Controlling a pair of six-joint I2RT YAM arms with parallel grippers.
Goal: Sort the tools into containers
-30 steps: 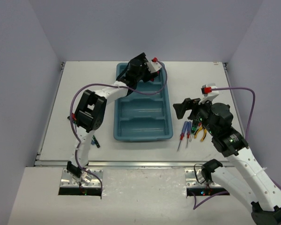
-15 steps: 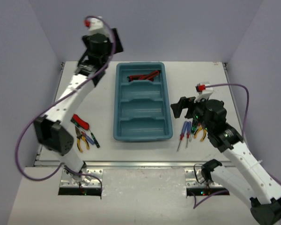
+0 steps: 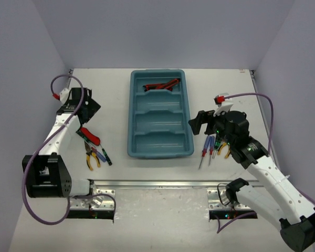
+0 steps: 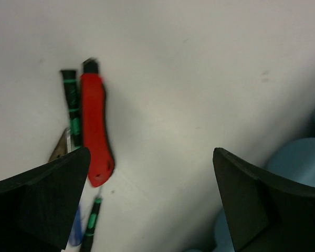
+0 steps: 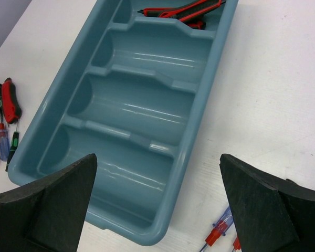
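Observation:
The teal tray [image 3: 132, 115] lies mid-table with four compartments. Red-black utility knives [image 3: 161, 84] lie in its far compartment, also in the right wrist view [image 5: 184, 11]. My left gripper [image 3: 89, 109] is open and empty above the table left of the tray. Just below it lie a red utility knife [image 3: 89, 135] [image 4: 96, 128], yellow pliers [image 3: 89, 159] and a thin black-green screwdriver [image 3: 104, 156] [image 4: 71, 105]. My right gripper [image 3: 199, 123] is open and empty over the tray's right rim [image 5: 179, 173]. Screwdrivers [image 3: 206, 148] and yellow pliers [image 3: 224, 149] lie to its near right.
The other three tray compartments [image 5: 142, 105] hold nothing. A raised lip [image 3: 147, 182] runs along the table's near edge. Walls close in the table on the left, far and right sides.
My left arm has swung away from the tray's far compartment, round to the left side of the table. The knives now show in that compartment. My right gripper has shifted slightly left.

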